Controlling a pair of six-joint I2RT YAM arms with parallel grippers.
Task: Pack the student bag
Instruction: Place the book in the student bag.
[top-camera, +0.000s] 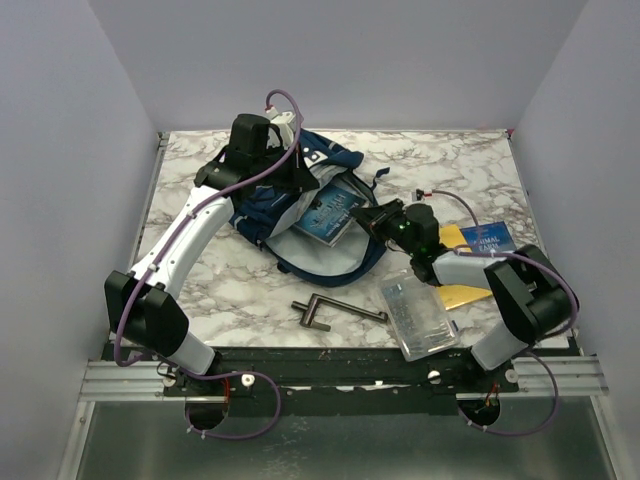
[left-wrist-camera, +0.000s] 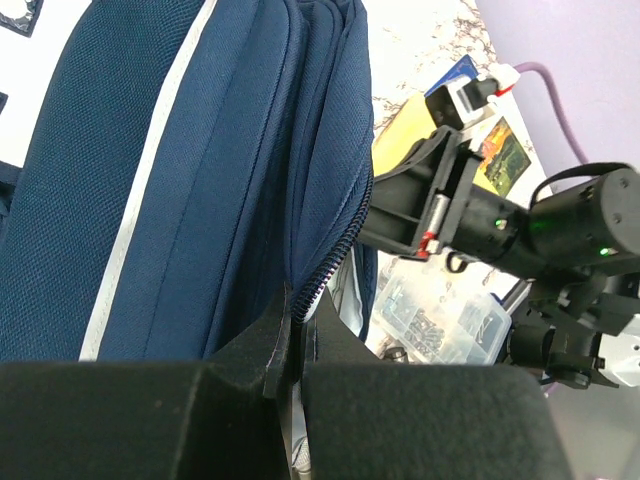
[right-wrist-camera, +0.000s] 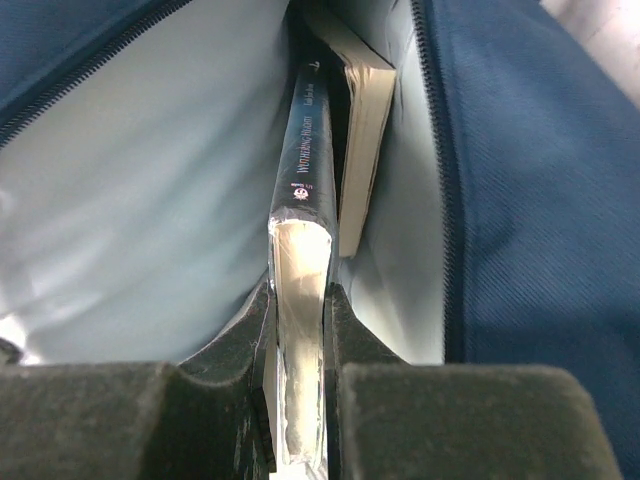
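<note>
- Navy woven-fabric student bag lies open on the marbled worktop, pale lining exposed.
- Left fingers pinch its toothed zipper edge.
- Right fingers clamp a dark-spined, worn-edged paperback inside the bag.

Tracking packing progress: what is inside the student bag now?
Inside the student bag: a dark-spined book, clamped by the right gripper, and a second book beside it. Anything deeper is hidden.
</note>
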